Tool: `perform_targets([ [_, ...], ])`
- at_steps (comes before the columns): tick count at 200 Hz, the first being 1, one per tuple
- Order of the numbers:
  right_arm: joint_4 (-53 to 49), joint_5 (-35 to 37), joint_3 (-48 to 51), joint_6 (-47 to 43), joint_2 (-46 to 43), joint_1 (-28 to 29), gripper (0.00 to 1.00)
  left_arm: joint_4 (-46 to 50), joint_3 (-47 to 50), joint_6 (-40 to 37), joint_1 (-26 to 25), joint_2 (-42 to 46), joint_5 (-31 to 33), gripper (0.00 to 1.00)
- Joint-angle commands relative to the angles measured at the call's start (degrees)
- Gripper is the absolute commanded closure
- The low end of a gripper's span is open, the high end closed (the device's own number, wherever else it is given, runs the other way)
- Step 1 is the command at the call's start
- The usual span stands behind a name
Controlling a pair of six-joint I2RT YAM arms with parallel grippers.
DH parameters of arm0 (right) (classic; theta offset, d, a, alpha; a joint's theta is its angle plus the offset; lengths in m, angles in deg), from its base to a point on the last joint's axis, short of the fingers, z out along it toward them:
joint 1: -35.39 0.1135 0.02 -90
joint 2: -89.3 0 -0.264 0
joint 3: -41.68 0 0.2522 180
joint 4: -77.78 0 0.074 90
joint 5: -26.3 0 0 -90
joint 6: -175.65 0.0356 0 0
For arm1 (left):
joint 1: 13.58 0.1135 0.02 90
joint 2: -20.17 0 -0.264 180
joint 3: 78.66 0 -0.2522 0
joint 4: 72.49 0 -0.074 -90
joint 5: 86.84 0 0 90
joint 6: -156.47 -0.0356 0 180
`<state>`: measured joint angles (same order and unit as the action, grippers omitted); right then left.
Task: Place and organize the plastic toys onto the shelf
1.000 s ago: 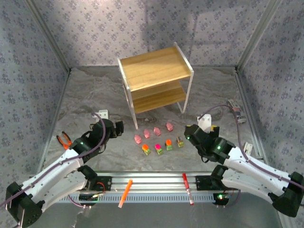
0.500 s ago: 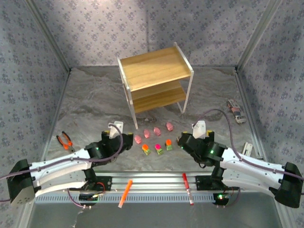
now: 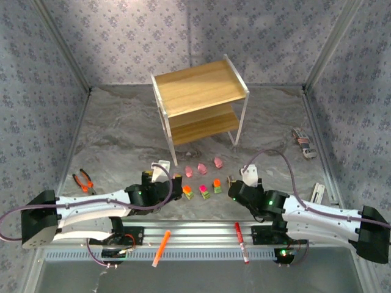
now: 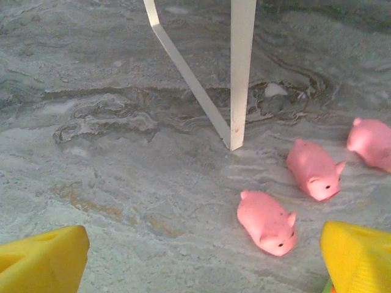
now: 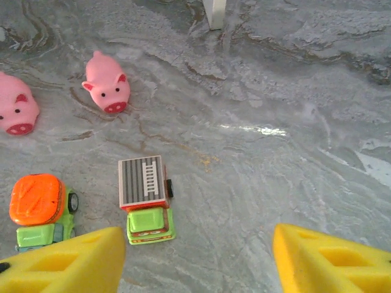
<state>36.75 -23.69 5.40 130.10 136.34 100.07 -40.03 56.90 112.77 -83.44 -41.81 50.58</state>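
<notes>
- The left gripper [image 4: 201,262] and right gripper [image 5: 198,262] were held spread, nothing pinched.
- A pig [image 4: 267,221] was seen just ahead of the left, a truck [image 5: 145,198] just ahead of the right.
- Centring was likely needed before squeezing.

This is a robotics lab test cell, not a lived-in room. A marble-print tabletop [image 3: 122,128] is boxed in by floral-patterned backdrop panels [image 3: 122,36] fixed to bare aluminium posts [image 3: 68,55]. The white left arm [image 3: 91,207] and right arm [image 3: 317,213] are bolted to a slotted aluminium rail [image 3: 201,233] along the near edge, with exposed cables and lit indicator lights.
</notes>
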Motion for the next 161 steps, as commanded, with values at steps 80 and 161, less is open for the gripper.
perform_targets([
  [80, 6.01, 2.00, 2.32, 2.57, 4.04, 5.55, 0.38, -2.16, -0.37, 0.55, -0.36, -0.70, 0.40, 0.03],
  [161, 11.02, -4.47, 2.70, 0.01, 8.44, 1.13, 0.36, -2.75, -0.63, 0.94, -0.36, -2.06, -0.31, 0.02],
])
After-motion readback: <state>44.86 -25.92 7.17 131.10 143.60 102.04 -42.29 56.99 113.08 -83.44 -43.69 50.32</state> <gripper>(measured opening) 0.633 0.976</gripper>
